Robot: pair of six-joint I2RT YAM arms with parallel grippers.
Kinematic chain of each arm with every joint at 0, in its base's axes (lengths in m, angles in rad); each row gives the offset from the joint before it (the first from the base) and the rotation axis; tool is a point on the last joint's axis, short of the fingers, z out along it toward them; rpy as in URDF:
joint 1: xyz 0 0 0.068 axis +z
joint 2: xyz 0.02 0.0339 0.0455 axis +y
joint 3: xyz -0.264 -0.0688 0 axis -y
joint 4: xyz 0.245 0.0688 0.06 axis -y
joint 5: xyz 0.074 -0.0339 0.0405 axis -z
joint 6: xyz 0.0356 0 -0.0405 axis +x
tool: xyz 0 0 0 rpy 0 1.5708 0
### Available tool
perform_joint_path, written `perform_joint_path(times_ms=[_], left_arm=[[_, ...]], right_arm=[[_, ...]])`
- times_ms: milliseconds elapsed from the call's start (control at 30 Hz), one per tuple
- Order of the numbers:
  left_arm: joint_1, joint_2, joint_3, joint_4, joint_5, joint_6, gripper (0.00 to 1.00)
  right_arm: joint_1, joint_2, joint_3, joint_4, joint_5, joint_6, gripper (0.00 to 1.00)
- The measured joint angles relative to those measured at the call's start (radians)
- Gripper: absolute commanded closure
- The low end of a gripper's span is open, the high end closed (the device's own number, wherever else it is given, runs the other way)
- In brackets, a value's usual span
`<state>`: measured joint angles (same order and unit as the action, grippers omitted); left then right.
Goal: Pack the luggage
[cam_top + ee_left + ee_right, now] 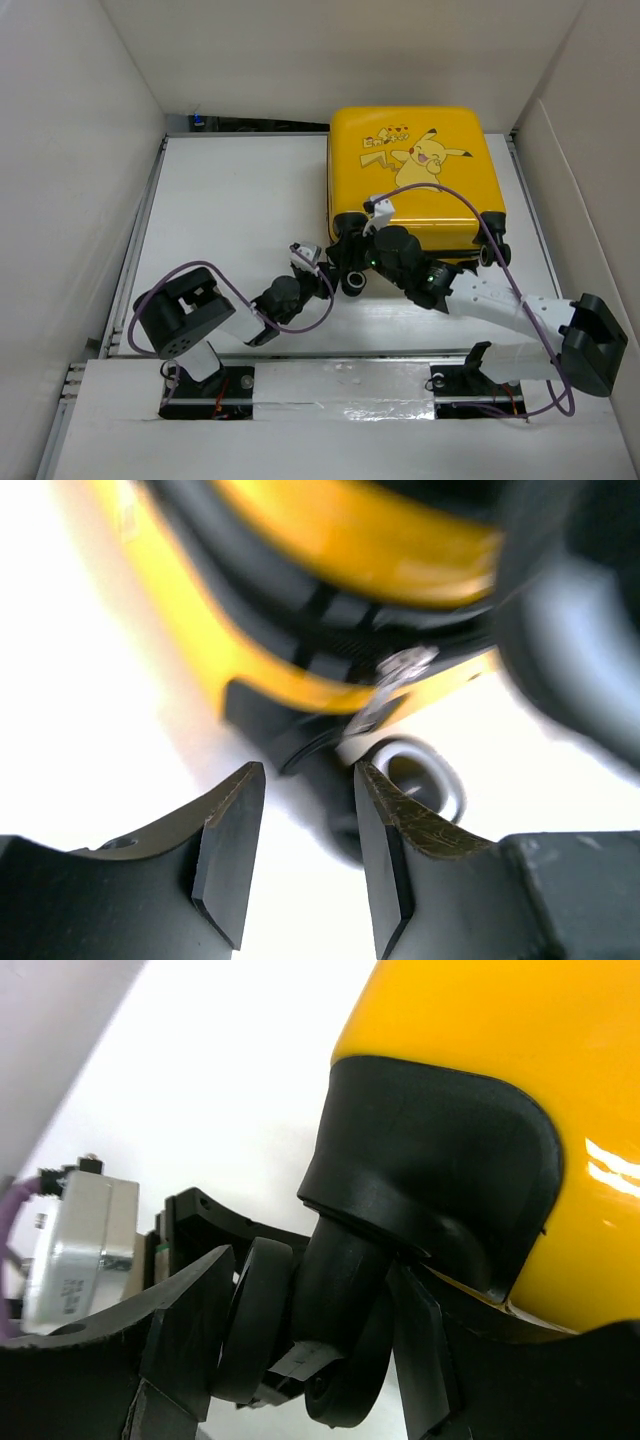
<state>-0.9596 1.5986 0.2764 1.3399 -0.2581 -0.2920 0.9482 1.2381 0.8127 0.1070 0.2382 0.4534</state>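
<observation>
- The yellow suitcase [415,170] lies flat and closed on the far right part of the white table [230,200], its cartoon print facing up and its black wheels toward the arms.
- Both arms meet at the case's near-left corner.
- The right gripper [315,1300] is clamped on a corner wheel [335,1360] — one finger pressed to each side of it.
- The left gripper [308,780] hangs just beside the same corner, its jaws apart with nothing held between them — the yellow shell and black trim are blurred close ahead.
</observation>
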Motion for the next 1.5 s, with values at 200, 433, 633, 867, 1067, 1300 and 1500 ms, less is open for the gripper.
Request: perform_joint_path(times_ms=[200,433,633,867,1067,1300,1500], left_arm=[[0.006,-0.076,-0.069,-0.028,-0.052,0.008,0.61],[0.006,-0.089,-0.069,-0.029,-0.056,0.014,0.6],[0.006,-0.044,-0.042,-0.028,-0.042,0.014,0.56],[0.006,0.023,0.008,-0.036,-0.042,0.013,0.55],[0.003,-0.007,0.024,-0.04,-0.045,0.011,0.56],[-0.003,-0.149,-0.022,-0.031,-0.057,0.021,0.58],[-0.003,-0.113,-0.008,-0.034,-0.039,0.021,0.59]], right_arm=[[-0.06,-0.035,-0.138,0.228,-0.134,0.148,1.0],[-0.104,-0.042,-0.278,0.523,-0.228,0.3,1.0],[-0.116,-0.054,-0.312,0.587,-0.242,0.356,1.0],[-0.123,-0.053,-0.34,0.659,-0.249,0.396,1.0],[-0.124,-0.039,-0.351,0.705,-0.247,0.418,1.0],[-0.121,0.063,-0.323,0.794,-0.224,0.437,1.0],[-0.121,0.18,-0.283,0.9,-0.207,0.539,1.0]])
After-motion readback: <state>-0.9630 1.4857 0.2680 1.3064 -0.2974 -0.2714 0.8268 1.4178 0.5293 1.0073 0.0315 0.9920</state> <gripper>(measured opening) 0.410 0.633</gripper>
